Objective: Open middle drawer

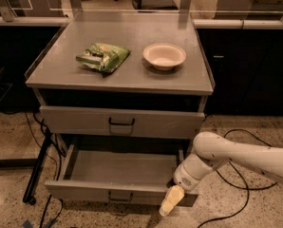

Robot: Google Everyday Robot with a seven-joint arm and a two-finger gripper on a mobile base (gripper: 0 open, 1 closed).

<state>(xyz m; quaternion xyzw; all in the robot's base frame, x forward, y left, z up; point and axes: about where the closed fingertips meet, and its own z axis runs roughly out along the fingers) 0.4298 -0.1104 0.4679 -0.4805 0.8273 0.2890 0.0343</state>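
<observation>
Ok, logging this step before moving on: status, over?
Gripper low by right front corner of middle drawer, clear of its handle. Drawer pulled out. Nothing seen blocking it; bag and bowl up on cabinet top.

The single camera looks down from a raised spot in front of the counter [132, 32], facing its front squarely. It is near enough that the grey cabinet fills most of the view, with floor along the bottom. The end effector [171, 201] sits low, right of centre, near the bottom edge.
</observation>
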